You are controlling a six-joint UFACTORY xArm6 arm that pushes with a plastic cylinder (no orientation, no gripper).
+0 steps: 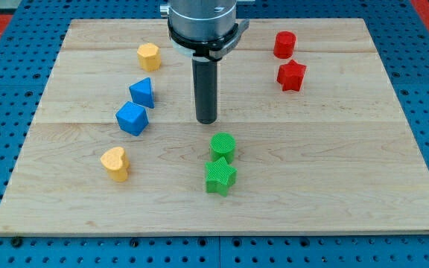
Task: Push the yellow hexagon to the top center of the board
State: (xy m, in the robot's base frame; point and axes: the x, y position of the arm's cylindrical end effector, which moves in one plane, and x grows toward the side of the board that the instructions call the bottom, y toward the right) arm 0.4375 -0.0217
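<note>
The yellow hexagon (148, 56) sits near the view's top, left of centre, on the wooden board (334, 149). My tip (206, 120) is near the board's middle, to the right of and below the hexagon, apart from it. The tip touches no block. A green cylinder (223, 147) lies just below and slightly right of the tip.
A blue triangular block (142, 92) and a blue cube-like block (132, 117) lie left of the tip. A yellow heart (115, 163) is at lower left. A green star (220, 176) is under the green cylinder. A red cylinder (284, 45) and red star (291, 75) are at upper right.
</note>
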